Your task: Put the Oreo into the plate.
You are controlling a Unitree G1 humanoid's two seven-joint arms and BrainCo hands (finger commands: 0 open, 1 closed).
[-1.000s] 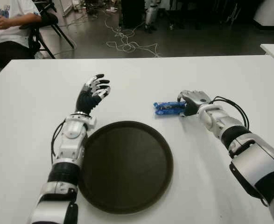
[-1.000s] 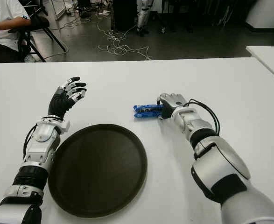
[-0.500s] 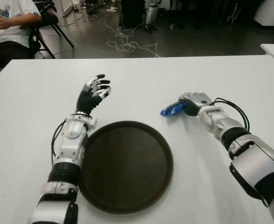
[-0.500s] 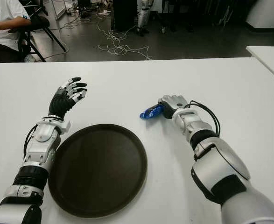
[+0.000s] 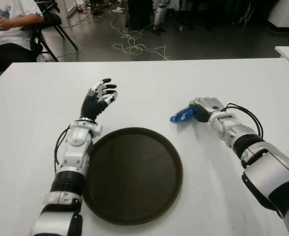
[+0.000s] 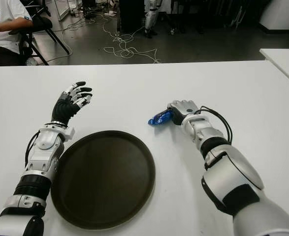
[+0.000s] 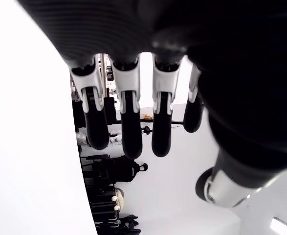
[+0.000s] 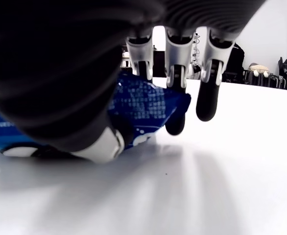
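1. Left eye view: the right hand is over the white table, its fingers closed around one end of the blue Oreo pack. The pack sticks out from the hand toward the robot's left, its free end pointing at the far rim of the dark round plate. The plate lies nearer the robot than the hand and to its left, apart from the pack.
2. Same view: the left hand is raised just beyond the plate's left edge, fingers spread and upright, holding nothing. Its forearm runs alongside the plate's left rim.
3. Right eye view: the same layout; the Oreo pack shows tilted in the right hand, not yet over the plate. A seated person is beyond the table's far left corner, and cables lie on the floor beyond its far edge.
4. Left wrist view: the left hand's fingers hang extended, side by side, with nothing between them and the thumb.
5. Right wrist view: the thumb and fingers are clamped on the blue wrapper; whether the pack touches the table under the hand cannot be told.
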